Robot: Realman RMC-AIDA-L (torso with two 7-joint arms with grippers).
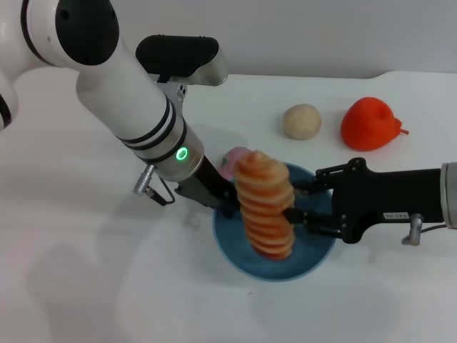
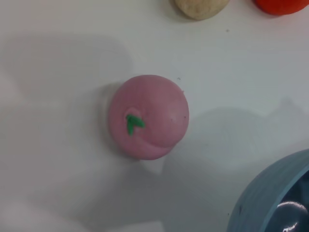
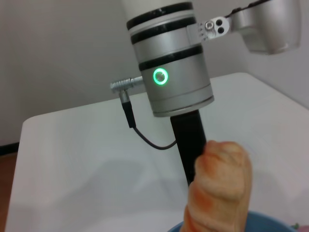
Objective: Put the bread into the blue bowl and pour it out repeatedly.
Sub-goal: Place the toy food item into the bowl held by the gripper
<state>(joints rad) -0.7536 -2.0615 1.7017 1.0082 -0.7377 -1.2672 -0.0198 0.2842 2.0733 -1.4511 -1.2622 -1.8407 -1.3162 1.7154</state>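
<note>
The bread (image 1: 265, 204) stands on end over the blue bowl (image 1: 314, 261), striped ridged face toward me, lower end inside the bowl. My right gripper (image 1: 291, 202) reaches in from the right and is opening at the loaf's side at mid-height. My left gripper (image 1: 226, 207) comes down from the upper left and is shut on the bowl's left rim, partly hidden behind the loaf. The right wrist view shows the bread (image 3: 219, 193) close up above the bowl's rim (image 3: 263, 223). A piece of the bowl (image 2: 270, 203) shows in the left wrist view.
A pink round fruit (image 1: 234, 158) (image 2: 147, 116) lies just behind the bowl's left side. A beige ball (image 1: 301, 121) and a red fruit (image 1: 369, 123) sit farther back on the right. The white table (image 1: 86, 286) lies all around them.
</note>
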